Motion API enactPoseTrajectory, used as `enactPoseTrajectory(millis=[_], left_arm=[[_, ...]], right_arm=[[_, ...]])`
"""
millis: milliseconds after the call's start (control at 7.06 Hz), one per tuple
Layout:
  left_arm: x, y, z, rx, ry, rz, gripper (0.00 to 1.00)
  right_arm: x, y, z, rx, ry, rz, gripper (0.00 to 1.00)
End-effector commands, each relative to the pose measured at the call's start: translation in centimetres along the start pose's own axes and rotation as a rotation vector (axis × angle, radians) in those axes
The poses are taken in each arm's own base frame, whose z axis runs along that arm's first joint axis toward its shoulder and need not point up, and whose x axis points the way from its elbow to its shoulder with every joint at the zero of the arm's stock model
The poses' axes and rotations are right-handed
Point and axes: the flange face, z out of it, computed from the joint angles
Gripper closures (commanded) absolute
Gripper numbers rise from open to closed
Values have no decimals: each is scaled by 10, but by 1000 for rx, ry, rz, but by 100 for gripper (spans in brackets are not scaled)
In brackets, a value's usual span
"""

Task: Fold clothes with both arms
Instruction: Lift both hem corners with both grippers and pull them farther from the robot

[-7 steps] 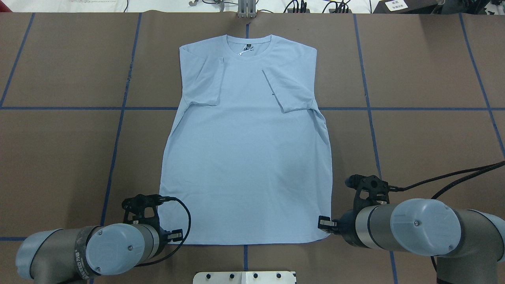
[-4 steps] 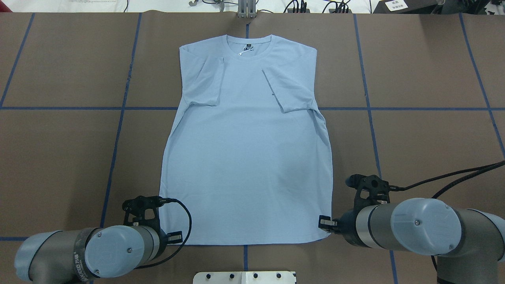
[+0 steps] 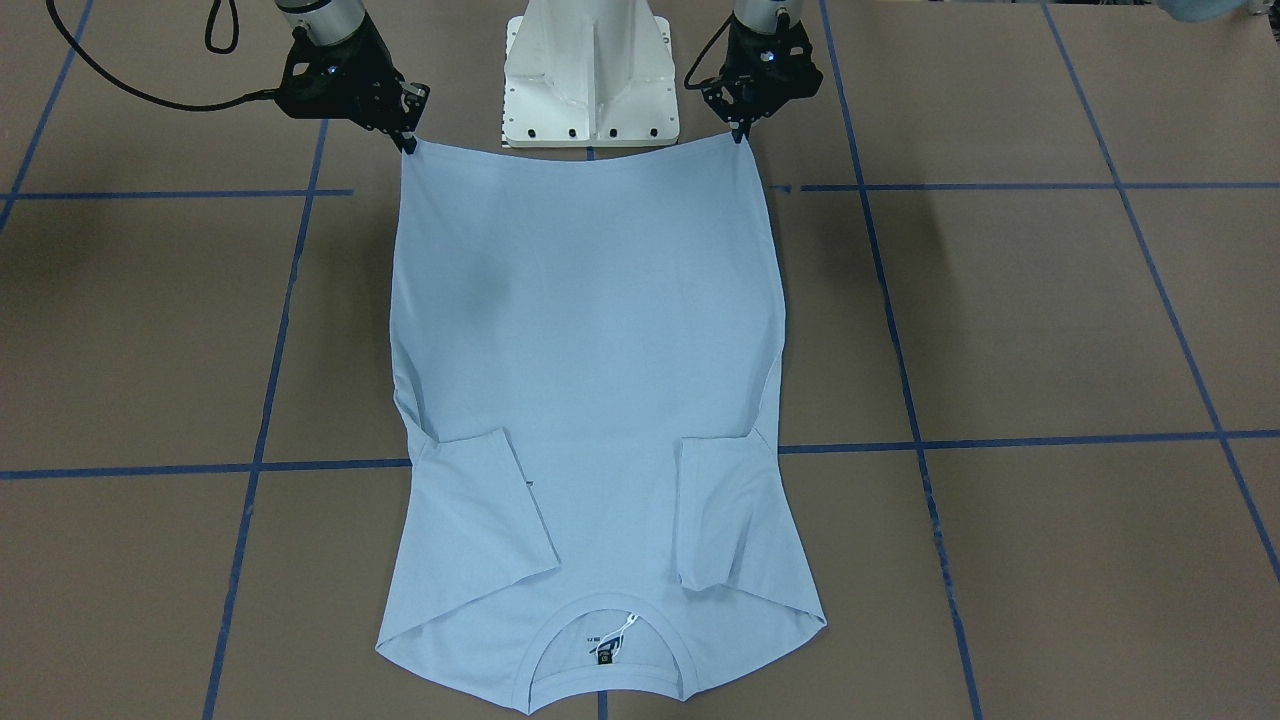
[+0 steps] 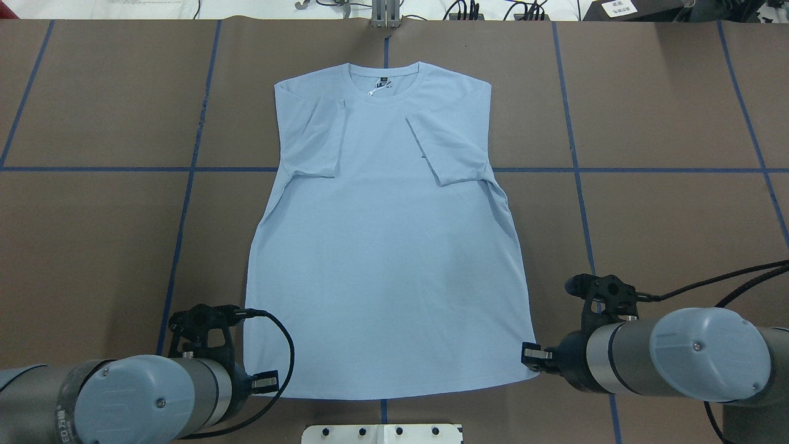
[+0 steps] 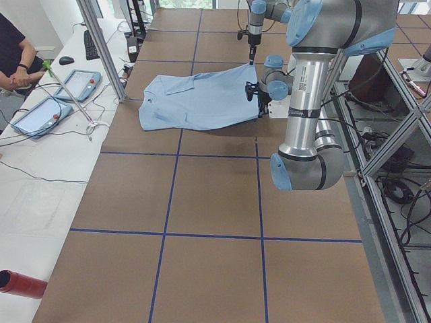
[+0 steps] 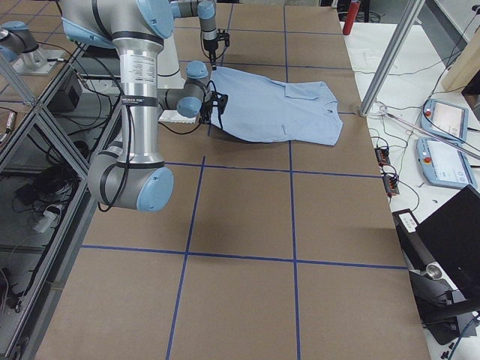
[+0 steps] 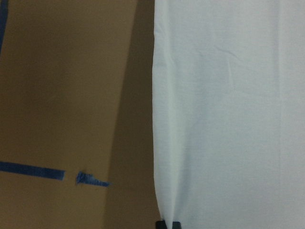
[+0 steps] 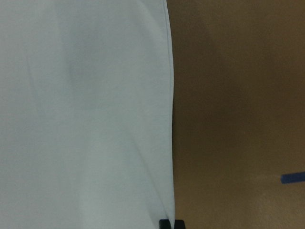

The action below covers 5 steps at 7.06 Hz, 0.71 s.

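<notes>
Both arms just lifted the hem: left black two-finger gripper and right black two-finger gripper pinch the pale light-blue short-sleeved T-shirt corners, stretched ahead of them, and the shirt is being drawn back toward the robot.

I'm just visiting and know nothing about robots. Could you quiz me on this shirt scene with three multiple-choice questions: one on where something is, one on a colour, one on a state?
1. Where do the claws grip the T-shirt?
A. collar
B. bottom hem corners
C. sleeve tips

2. What colour are the lines on the table?
A. blue
B. red
C. white

3. How do the sleeves lie?
A. spread outward
B. rolled up
C. folded onto the chest

Answers: 1 B, the left claw and right claw pinch the hem corners nearest the robot. 2 A, blue tape forms a grid. 3 C, both sleeves lie folded inward over the body.
</notes>
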Motion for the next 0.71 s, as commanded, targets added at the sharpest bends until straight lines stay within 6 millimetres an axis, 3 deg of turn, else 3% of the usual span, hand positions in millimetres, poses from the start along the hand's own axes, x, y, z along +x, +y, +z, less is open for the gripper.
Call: enactPoseTrajectory(millis=[0,283,425,567], left_arm=[[14,31,-12,-61,27,46,100],[13,56,-32,-105,24,92,100],[8,59,-50,-125,27,154,100],[10,61,-54,-139,38,172,100]], right_arm=[[19,24,-17,-149,28,-8,100],[26,56,-20,-240,50,-40,100],[25,63,-23,-258,48,-27,100],[23,63,-22,-255,45,-25,100]])
